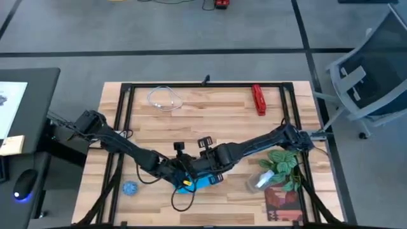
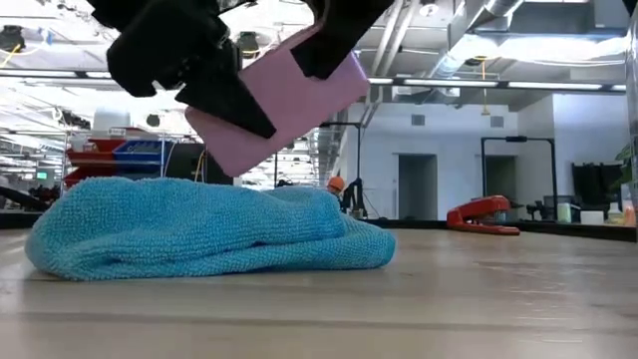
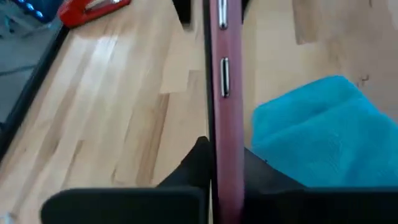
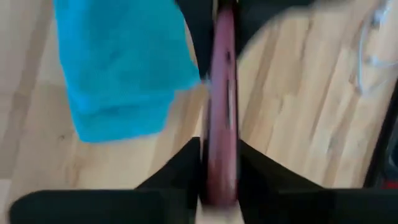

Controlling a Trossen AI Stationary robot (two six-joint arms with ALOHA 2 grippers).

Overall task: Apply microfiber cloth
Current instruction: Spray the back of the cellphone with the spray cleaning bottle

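I'm working over a light wooden table (image 1: 210,121) with a black frame around its edge. Far and right of centre lies a red stapler (image 1: 258,99); far and left of centre, a loop of white cable (image 1: 164,98). Near the front, about mid-table, the microfiber cloth (image 2: 199,227) lies bunched on the wood. Left of it rests a small round blue disc (image 1: 130,187). At the near right I see a green leafy plant (image 1: 283,164), a clear bottle (image 1: 262,181) lying down, and a reddish-brown mat (image 1: 282,202).
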